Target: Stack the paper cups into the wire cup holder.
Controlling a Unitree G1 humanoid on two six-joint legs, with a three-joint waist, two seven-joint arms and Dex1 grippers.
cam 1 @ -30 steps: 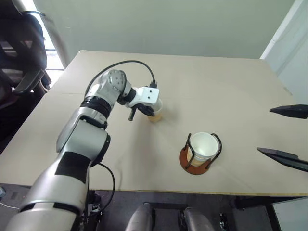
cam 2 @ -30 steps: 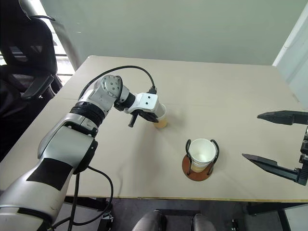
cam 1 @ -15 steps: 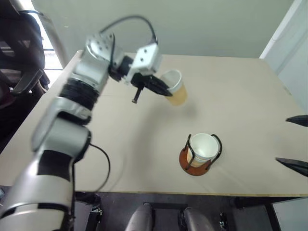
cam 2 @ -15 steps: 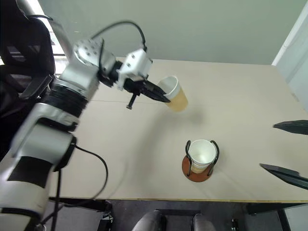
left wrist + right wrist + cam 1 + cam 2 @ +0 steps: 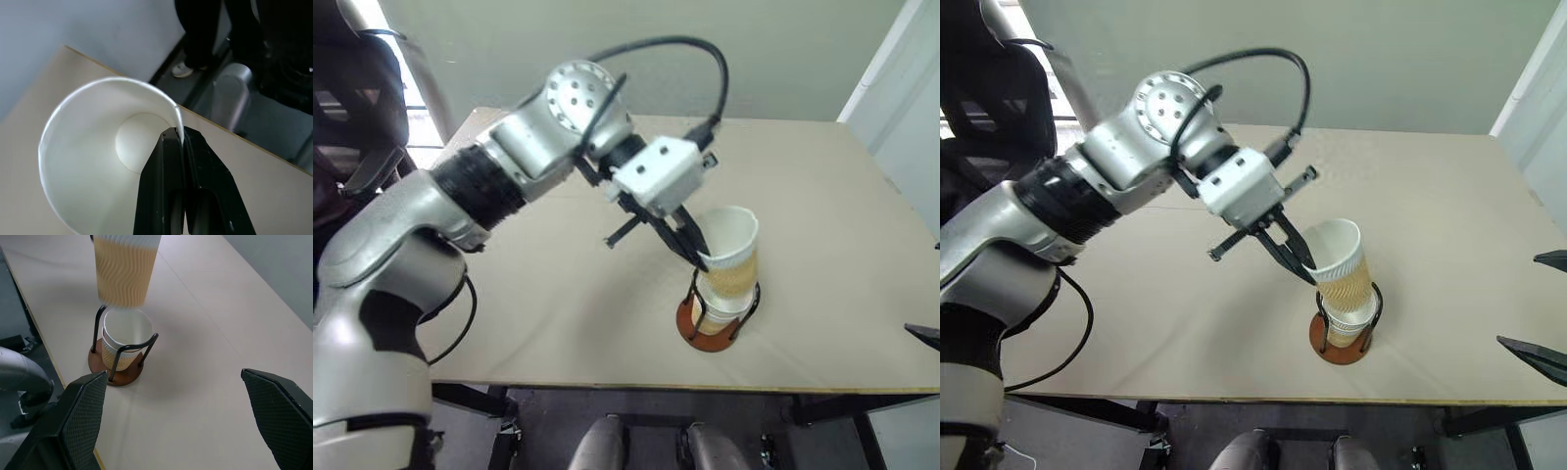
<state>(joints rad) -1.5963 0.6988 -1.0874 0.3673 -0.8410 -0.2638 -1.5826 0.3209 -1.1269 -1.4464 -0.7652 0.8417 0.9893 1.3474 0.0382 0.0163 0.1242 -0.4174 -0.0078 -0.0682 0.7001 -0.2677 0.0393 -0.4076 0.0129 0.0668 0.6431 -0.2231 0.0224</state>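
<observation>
Near the table's front edge, wire cup holder holds nested paper cups; my left fingers clamp another ribbed cup's rim above; right fingers spread apart.

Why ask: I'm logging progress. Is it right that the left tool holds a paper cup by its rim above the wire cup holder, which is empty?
Not quite. The left tool does hold a paper cup by its rim above the wire cup holder, but the holder is not empty: the right wrist view shows stacked cups already inside.

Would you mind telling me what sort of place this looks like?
Probably an office or lab room: a plain beige table, a black office chair beside it, and bare pale walls.
</observation>
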